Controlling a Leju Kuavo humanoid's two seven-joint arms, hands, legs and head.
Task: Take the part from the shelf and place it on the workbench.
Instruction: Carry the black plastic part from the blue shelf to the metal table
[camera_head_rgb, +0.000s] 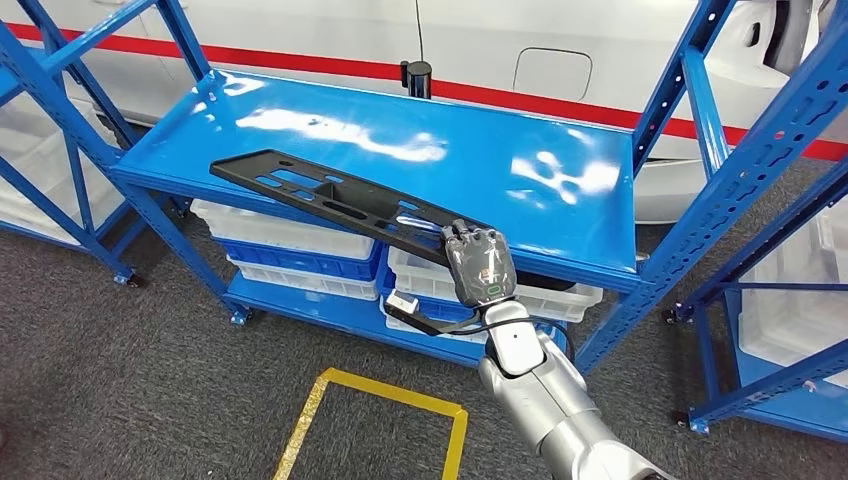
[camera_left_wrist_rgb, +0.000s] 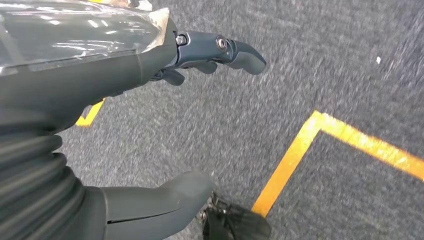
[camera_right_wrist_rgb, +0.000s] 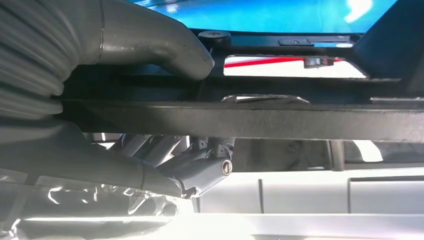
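Over the blue shelf (camera_head_rgb: 400, 150) the long black part (camera_head_rgb: 330, 195) is gripped at its near end by the right hand (camera_head_rgb: 480, 262), thumb and fingers clamped across it. The left hand (camera_left_wrist_rgb: 150, 100) hangs with fingers apart. A lift clear of the uprights (camera_head_rgb: 760, 170) seems called for; white bins (camera_head_rgb: 290, 235) sit below.

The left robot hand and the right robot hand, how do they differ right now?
The right robot hand grips the black part at the blue shelf; the left robot hand holds nothing, fingers apart. The right is raised at shelf height; the left hangs over grey carpet. Both have grey thumbs.
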